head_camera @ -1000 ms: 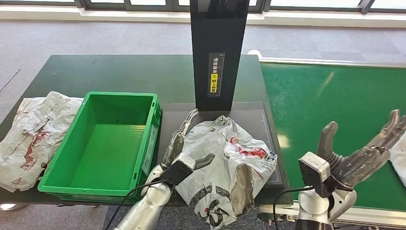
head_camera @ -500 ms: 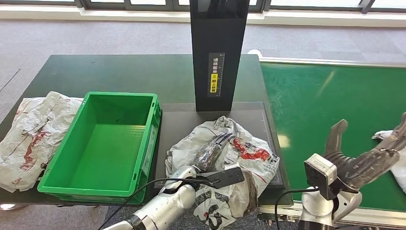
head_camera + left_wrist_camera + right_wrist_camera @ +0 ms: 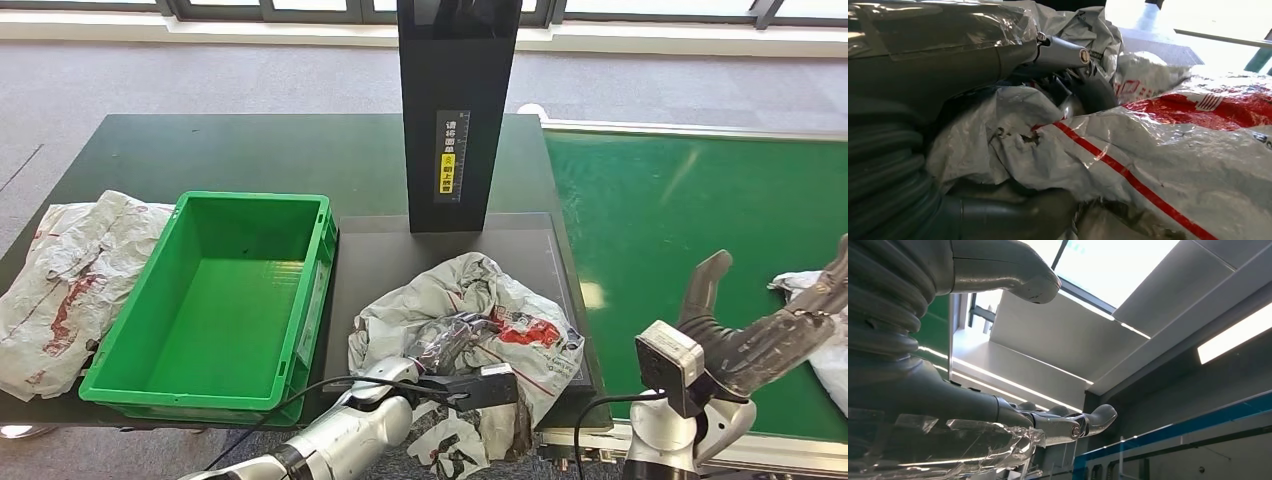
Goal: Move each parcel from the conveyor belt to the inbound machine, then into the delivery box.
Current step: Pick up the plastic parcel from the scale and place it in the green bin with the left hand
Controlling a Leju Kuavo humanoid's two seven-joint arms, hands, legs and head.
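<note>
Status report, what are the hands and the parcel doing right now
Left hand grips parcel on inbound machine. Right hand open over conveyor belt. Delivery box unobstructed.

three parcels point(image 3: 470, 310) point(image 3: 60, 280) point(image 3: 815, 325), one box point(image 3: 235, 300)

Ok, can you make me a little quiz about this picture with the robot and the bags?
1. True or false: the green box has a parcel inside it.
2. What does the left hand grip? A) the crumpled parcel on the machine's plate B) the box C) nothing
3. Fill in: the right hand hovers above the green ____, fingers spread.

Key: 1 false, the box has nothing in it; 2 A; 3 conveyor belt.
</note>
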